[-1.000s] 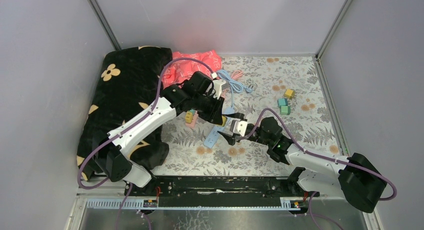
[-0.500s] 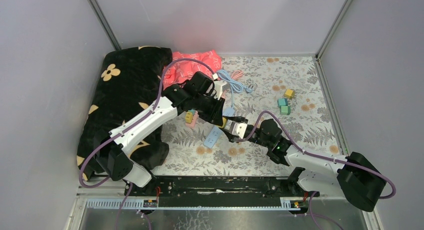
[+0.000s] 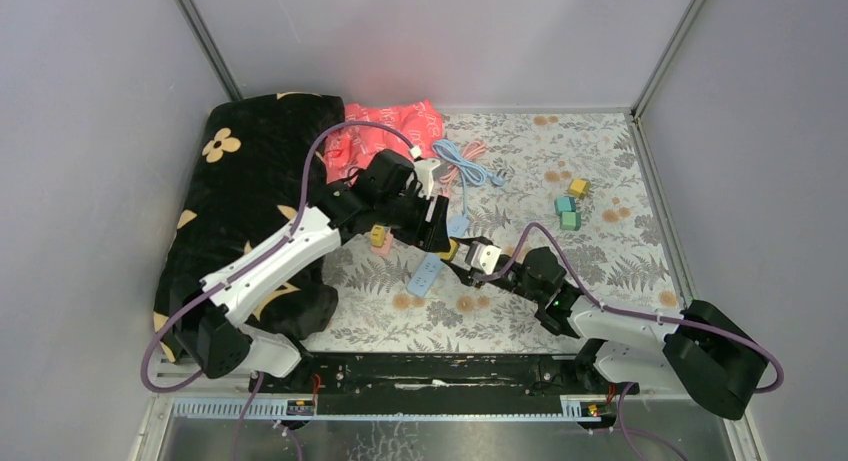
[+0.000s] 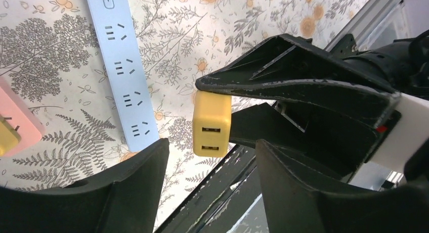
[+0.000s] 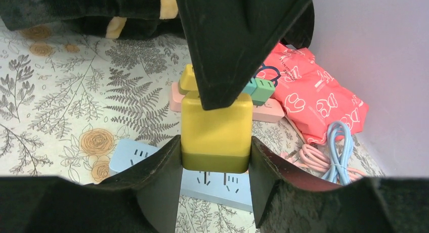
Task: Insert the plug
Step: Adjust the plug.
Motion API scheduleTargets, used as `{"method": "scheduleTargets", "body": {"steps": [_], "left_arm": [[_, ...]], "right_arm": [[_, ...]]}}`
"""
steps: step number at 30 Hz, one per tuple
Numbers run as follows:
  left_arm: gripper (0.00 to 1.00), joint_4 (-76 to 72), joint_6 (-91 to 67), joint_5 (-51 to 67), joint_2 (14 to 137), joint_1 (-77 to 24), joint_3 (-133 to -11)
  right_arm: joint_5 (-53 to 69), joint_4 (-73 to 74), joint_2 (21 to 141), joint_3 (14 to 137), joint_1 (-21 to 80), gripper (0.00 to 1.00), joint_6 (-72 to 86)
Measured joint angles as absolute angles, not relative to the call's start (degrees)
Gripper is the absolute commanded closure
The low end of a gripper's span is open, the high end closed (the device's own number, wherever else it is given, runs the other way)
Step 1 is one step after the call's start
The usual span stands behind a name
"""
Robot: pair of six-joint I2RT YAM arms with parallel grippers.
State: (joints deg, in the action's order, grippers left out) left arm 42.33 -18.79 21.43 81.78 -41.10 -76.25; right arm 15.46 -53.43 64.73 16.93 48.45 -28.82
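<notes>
The plug [image 5: 216, 132] is a yellow charger block with two USB ports on its face [image 4: 212, 124]. My right gripper [image 5: 216, 152] is shut on its sides and holds it in the air, well above the light blue power strip [image 5: 217, 185], which lies flat on the flowered cloth [image 3: 424, 276]. My left gripper [image 4: 210, 152] stands open around the plug's port end, with a gap on both sides. One of its black fingers [image 5: 227, 41] hangs over the top of the plug. The two grippers meet near the table's middle [image 3: 449, 249].
A pink power strip [image 5: 263, 111] with small green and yellow plugs in it lies just left of the blue one. A red bag [image 3: 385, 131], coiled blue and pink cables [image 3: 465, 166], a black flowered cushion [image 3: 250, 181] and coloured blocks [image 3: 570, 206] lie farther off.
My right gripper shut on the yellow plug. My left gripper, which was shut on it, has opened and let go.
</notes>
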Motion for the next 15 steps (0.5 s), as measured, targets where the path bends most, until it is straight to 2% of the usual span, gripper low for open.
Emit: {"method": "scheduleTargets", "body": {"steps": [3, 15], "left_arm": [[0.24, 39.9, -20.12, 20.56, 79.22, -41.04, -74.3], [0.24, 29.34, -25.69, 20.36, 73.17, -39.55, -63.7]], "right_arm": [[14.63, -54.89, 64.9, 16.51, 48.45, 1.0, -27.14], [12.43, -68.62, 70.7, 13.82, 48.45, 1.0, -14.98]]}}
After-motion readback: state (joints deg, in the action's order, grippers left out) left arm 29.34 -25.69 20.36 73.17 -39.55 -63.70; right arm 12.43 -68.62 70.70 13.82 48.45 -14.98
